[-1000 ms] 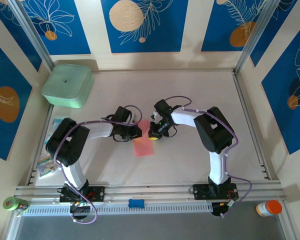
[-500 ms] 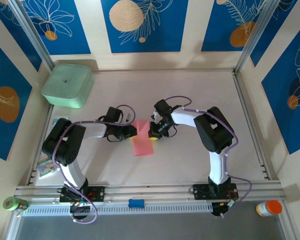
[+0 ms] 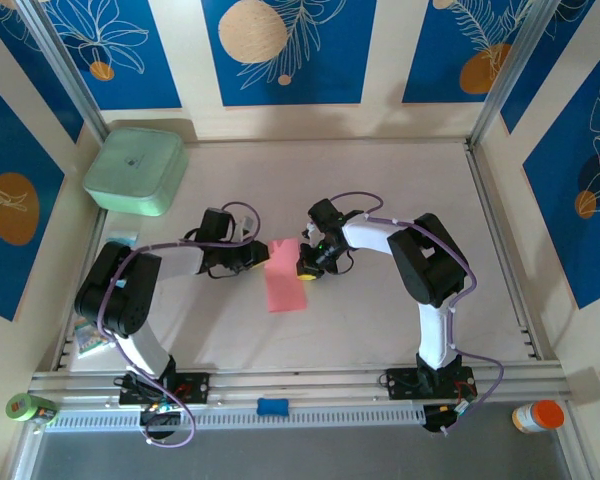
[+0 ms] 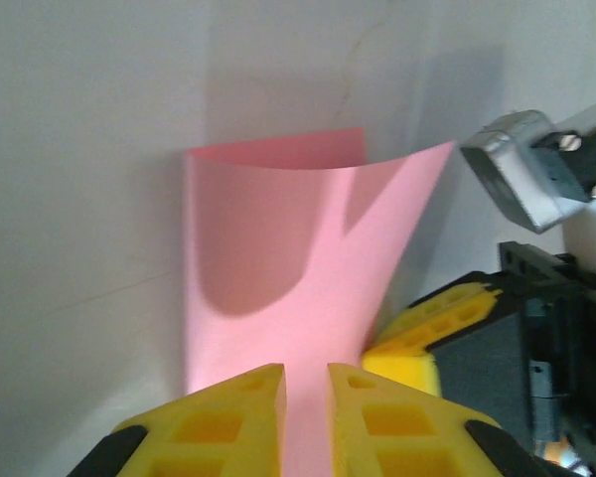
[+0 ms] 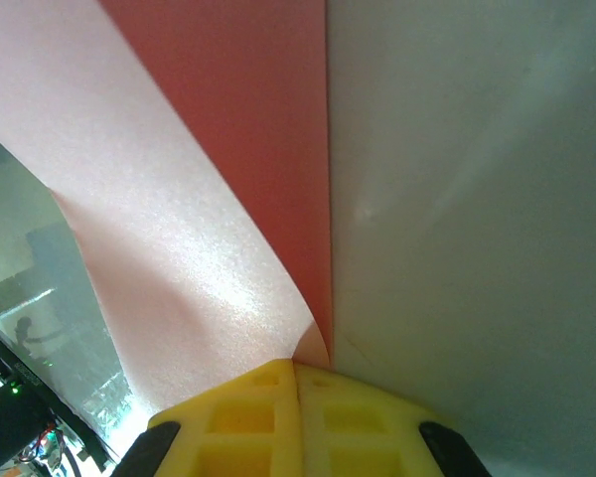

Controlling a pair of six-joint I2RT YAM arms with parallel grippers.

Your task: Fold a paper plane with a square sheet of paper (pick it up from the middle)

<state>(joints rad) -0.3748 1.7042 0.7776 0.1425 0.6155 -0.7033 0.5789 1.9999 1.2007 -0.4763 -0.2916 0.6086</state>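
A robot lab cell: blue leaf-print panels (image 3: pixel 280 50) are walling in the table (image 3: pixel 360 320) beyond and beside the right gripper (image 3: pixel 308 268); an aluminium rail (image 3: pixel 300 382) is carrying the arm bases (image 3: pixel 427 382) behind it.

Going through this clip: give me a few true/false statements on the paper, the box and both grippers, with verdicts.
1. The right gripper is shut on the pink sheet. True.
2. The pink sheet lies fully flat on the table. False: its side at the right gripper curls upward.
3. The mint-green box sits in the far left corner. True.
4. The left gripper holds the box. False: it is at the sheet, jaws a narrow gap apart.
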